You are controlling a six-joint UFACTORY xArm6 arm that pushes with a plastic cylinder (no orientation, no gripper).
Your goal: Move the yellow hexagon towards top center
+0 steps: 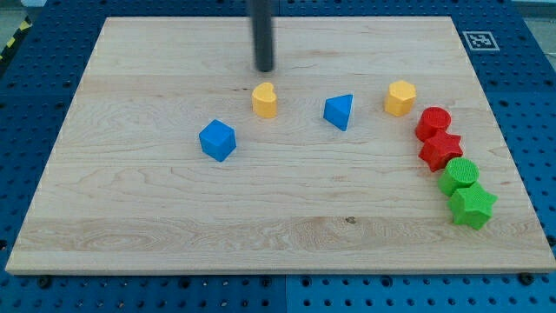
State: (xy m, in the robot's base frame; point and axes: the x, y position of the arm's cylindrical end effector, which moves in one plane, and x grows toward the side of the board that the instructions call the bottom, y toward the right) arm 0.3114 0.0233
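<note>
My tip (264, 69), the end effector here (a bare rod with nothing to open and nothing in hold), is sitting near the desk's (130, 235) top centre, just above the yellow heart (265, 100) and apart from it. The yellow hexagon (400, 97) is lying well to the view's right, between the blue triangle (340, 111) and the red cylinder (433, 123)

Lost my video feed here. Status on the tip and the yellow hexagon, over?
My tip at top centre, just above the yellow heart, no contact. Yellow hexagon far to the view's right, untouched. Blue triangle lies between them.
</note>
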